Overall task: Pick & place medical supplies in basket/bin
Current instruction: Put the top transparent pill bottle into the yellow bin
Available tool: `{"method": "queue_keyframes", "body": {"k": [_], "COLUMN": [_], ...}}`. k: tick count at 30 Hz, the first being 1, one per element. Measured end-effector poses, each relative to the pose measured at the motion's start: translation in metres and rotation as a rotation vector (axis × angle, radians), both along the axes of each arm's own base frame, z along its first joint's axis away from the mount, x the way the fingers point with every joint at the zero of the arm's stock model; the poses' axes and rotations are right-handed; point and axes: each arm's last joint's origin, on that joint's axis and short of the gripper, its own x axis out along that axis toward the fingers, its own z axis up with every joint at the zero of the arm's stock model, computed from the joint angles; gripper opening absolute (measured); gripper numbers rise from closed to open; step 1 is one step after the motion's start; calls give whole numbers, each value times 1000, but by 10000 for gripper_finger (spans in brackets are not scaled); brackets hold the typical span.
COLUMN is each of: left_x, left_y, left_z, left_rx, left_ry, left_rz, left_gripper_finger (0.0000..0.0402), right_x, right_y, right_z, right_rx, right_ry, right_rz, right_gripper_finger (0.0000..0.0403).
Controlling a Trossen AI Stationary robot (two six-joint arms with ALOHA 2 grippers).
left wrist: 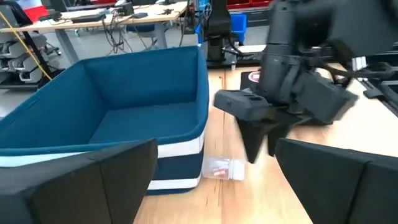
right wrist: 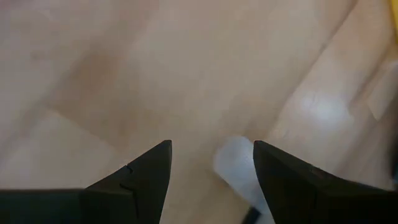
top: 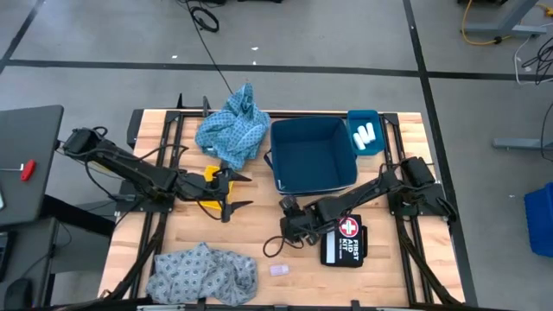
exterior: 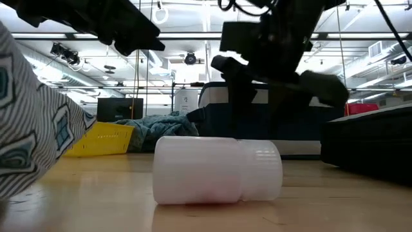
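Both grippers stand spread and empty. Right gripper (top: 288, 226) is low over the table, just in front of the bin (top: 313, 155) and beside the first-aid kit (top: 344, 242); its wrist view shows its two fingers (right wrist: 144, 171) apart, with a pale bottle (right wrist: 235, 163) lying on the wood between them but nearer one finger and partly behind it. No contact with the bottle can be confirmed. Left gripper (top: 232, 190) waits near the table's middle, fingers wide, over a yellow item (top: 210, 177), and faces the bin and the right arm.

Supplies noted: one blue cloth (top: 232, 130) at the far side beside the bin; a second cloth (top: 203, 275) at the near edge; a small bottle (top: 279, 269) on the wood close to that cloth; white rolls (top: 365, 134) in a small tray (top: 377, 115) touching the bin's far corner. A translucent bottle (exterior: 215, 171) lies on its side in the low view, close to that camera. The bin appears empty in the left wrist view.

Judgement: the step in hand is the approach to the bottle; the pick is not yet made. The next move calls for centring the fingers on the bottle, descending to the table, closing, then lifting clear of the bin wall and releasing inside. The bottle is round and may slide away if struck off-centre.
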Motion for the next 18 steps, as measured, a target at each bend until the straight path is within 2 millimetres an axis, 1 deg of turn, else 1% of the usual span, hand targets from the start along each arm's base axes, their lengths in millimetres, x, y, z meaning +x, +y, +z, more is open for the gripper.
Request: {"method": "queue_keyframes", "body": {"k": [7,11,14,18], "left_x": [3,4,4,3], "left_y": [-1,-1,-1,-1], "left_z": [-3,-4,-4,-4], "left_rx": [8,10,9,8], "left_ry": [10,13,10,13], "left_rz": [-15,-15,-16,-16], "left_gripper_finger": [329,329,329,329], "right_x": [6,9,8,11], "right_y": [-23,-31,-35,-35], "right_z": [-2,-13,-27,-33], "right_rx": [-35,-85,-118,-170], "right_ry": [11,66,141,150], "right_rz": [19,73,118,157], "right_gripper_finger": [233,233,233,233]}}
